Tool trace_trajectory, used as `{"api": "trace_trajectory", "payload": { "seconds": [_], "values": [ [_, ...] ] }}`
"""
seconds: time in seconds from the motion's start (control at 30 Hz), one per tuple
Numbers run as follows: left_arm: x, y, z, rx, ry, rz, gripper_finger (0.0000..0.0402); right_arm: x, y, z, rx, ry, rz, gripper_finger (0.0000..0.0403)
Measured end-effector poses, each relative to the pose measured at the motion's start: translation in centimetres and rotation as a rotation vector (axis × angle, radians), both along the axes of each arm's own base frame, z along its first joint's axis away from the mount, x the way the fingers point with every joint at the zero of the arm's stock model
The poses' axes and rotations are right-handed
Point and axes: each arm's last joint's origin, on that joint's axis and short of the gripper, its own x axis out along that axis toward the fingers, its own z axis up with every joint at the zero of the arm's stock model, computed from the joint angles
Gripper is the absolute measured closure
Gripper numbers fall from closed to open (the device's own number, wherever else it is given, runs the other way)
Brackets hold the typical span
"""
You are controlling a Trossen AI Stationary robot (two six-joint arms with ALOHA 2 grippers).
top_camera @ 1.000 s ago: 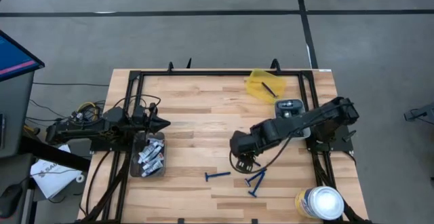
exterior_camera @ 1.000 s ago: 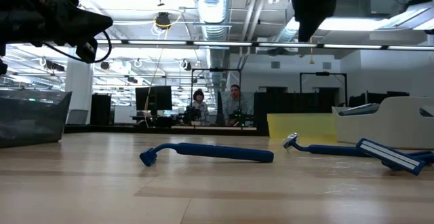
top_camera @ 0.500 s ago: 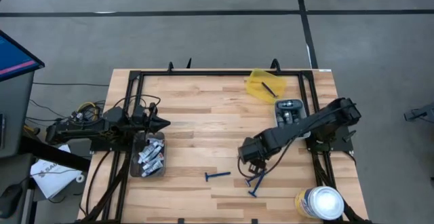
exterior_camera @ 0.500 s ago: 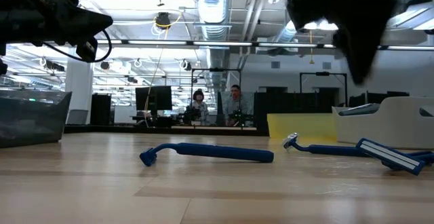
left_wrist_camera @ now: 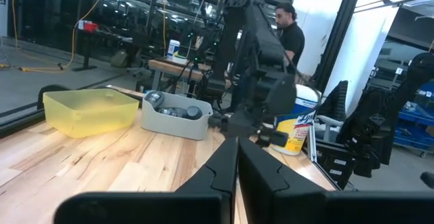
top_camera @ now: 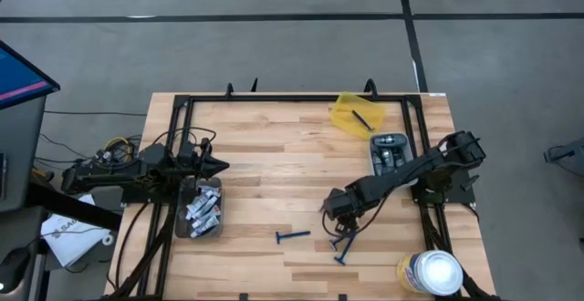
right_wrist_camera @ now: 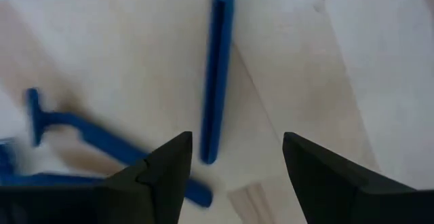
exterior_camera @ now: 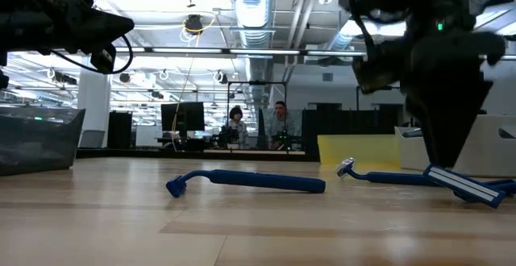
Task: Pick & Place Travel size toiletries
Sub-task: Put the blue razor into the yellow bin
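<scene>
Four dark-blue razors lie flat on the wood near the table's near edge: one alone [top_camera: 293, 236] [exterior_camera: 246, 181], two crossed [top_camera: 344, 243] [exterior_camera: 455, 182], one close beside them. My right gripper [top_camera: 341, 219] [exterior_camera: 442, 161] hangs just over the crossed pair, pointing down and open. In the right wrist view its fingers [right_wrist_camera: 163, 176] stand on either side of one razor's handle [right_wrist_camera: 217, 75], touching nothing. My left gripper [top_camera: 219, 166] [left_wrist_camera: 237, 170] is shut and waits over a grey bin [top_camera: 181, 212] of white-and-blue tubes [top_camera: 203, 210].
A yellow bin [top_camera: 345, 119] holding a razor sits at the far right. A grey tray [top_camera: 375, 160] with dark pods is beside it. A large white-lidded canister [top_camera: 429, 272] stands at the near right corner. Bare wood spans the table's middle. People sit in the room beyond.
My right gripper has moved toward the table's right and near edges and come down over the crossed razors, tipping from slanted to pointing down. The razors have stayed where they were.
</scene>
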Motion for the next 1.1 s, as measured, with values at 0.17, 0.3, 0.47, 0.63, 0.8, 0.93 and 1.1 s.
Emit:
{"api": "trace_trajectory", "payload": {
  "seconds": [0.17, 0.3, 0.47, 0.63, 0.8, 0.93, 1.1],
  "values": [
    [0.0, 0.0, 0.0, 0.000, -0.001, 0.000, 0.0396, -0.1, -0.9, -1.4, 0.020, -0.047, -0.026, 0.0180],
    [0.0, 0.0, 0.0, 0.000, -0.002, 0.000, 0.0394, 0.0, -1.0, -1.6, 0.020, -0.048, -0.026, 0.0180],
    [0.0, 0.0, 0.1, 0.001, -0.005, 0.000, 0.0392, -0.1, -0.9, -1.6, -0.006, -0.054, -0.021, 0.0180],
    [0.0, 0.0, 0.1, 0.001, -0.005, 0.000, 0.0391, -0.2, -0.9, -2.2, -0.037, -0.020, -0.021, 0.0198],
    [0.0, 0.0, 0.1, 0.001, -0.006, 0.000, 0.0391, -0.2, -0.5, -3.0, -0.069, 0.036, -0.012, 0.0241],
    [0.0, 0.0, 0.1, 0.001, -0.006, 0.000, 0.0393, -0.2, -0.2, -2.9, -0.107, 0.052, -0.003, 0.0287],
    [0.0, 0.0, 0.1, 0.001, -0.008, 0.000, 0.0394, 0.0, -0.7, -2.6, -0.108, 0.056, -0.022, 0.0356]
  ]
}}
